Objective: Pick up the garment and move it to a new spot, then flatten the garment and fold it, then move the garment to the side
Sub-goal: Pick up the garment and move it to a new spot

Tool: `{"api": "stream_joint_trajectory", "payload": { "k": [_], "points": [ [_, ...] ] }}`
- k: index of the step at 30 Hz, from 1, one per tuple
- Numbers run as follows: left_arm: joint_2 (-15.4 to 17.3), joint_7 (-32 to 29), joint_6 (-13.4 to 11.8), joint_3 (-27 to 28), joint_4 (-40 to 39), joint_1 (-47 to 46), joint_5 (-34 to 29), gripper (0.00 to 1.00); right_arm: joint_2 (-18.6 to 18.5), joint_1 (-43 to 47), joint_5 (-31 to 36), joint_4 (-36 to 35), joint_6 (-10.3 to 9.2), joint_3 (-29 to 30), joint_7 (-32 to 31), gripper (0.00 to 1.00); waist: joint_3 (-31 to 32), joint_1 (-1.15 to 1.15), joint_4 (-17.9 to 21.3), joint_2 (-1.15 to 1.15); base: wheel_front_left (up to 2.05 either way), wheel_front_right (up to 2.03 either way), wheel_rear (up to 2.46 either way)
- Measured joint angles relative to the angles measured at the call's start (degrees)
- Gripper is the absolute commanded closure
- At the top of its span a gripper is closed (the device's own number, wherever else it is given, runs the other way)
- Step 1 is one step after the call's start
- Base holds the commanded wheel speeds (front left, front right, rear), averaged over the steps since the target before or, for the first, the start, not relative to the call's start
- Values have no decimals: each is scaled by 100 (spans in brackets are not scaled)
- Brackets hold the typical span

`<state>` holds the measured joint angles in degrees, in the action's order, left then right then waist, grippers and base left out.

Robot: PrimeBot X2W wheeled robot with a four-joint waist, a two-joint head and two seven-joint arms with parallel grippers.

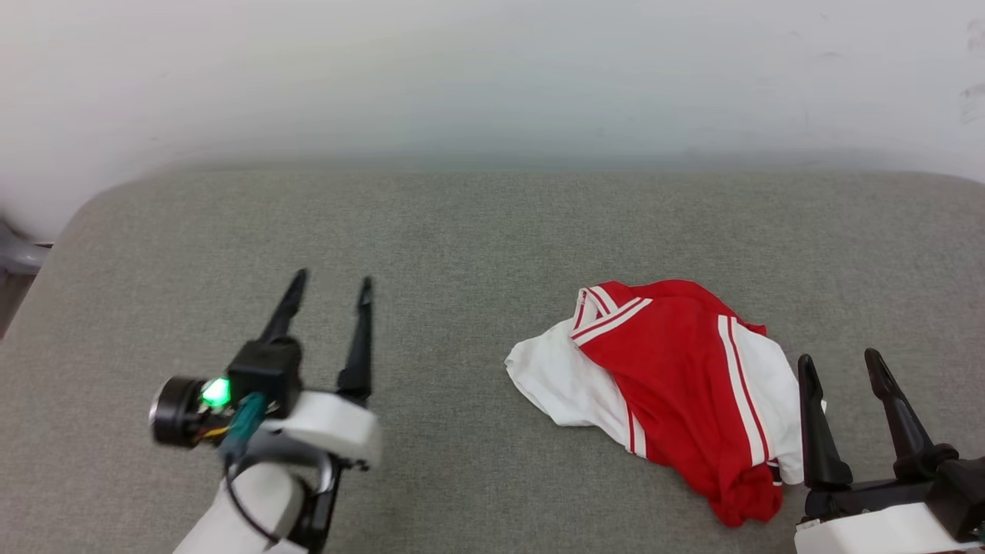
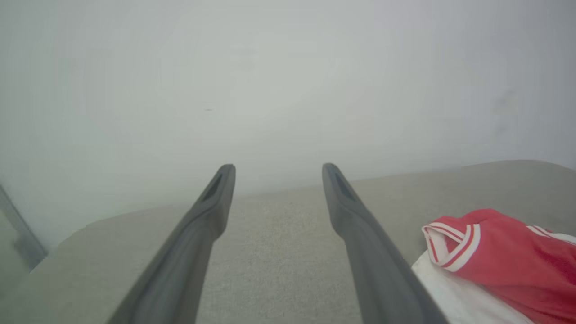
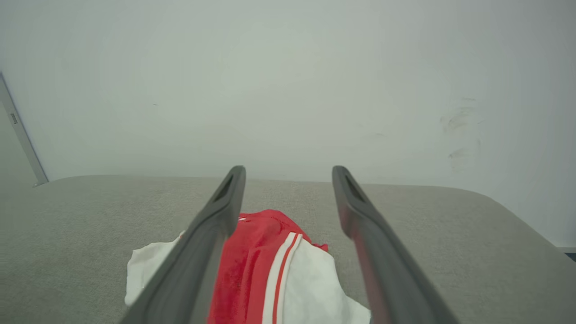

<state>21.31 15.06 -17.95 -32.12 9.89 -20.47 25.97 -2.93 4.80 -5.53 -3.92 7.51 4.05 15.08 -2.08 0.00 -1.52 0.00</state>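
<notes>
The garment [image 1: 677, 369] lies crumpled at the lower right of the head view, on the grey cushion [image 1: 462, 231]. It looks soft, light and limp. Our left hand [image 1: 332, 277] and right hand [image 1: 839, 357] stand wide and empty. We'd pinch a raised fold by the collar.

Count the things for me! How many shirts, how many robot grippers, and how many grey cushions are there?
Shirts: 1, the garment, red with white sleeves
Grippers: 2, the left gripper and the right gripper, both open
Cushions: 1, the grey padded surface under the shirt
Total: 4
</notes>
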Motion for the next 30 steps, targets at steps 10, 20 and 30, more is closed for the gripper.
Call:
{"api": "stream_joint_trajectory", "payload": {
  "k": [10,20,30],
  "points": [
    [-339,0,120,1483,-798,1582,-910,0,0,90,-58,49,0,-1,-1,0,91,0,-113,0,0,0,0],
    [-1015,1,749,2114,-946,2343,-1522,0,0,211,-211,254,0,-35,0,0,217,0,-89,0,0,0,0],
    [-1415,1,1287,2491,-658,2482,-1909,0,0,349,-311,501,0,10,0,0,294,0,-88,0,0,0,0]
  ]
}}
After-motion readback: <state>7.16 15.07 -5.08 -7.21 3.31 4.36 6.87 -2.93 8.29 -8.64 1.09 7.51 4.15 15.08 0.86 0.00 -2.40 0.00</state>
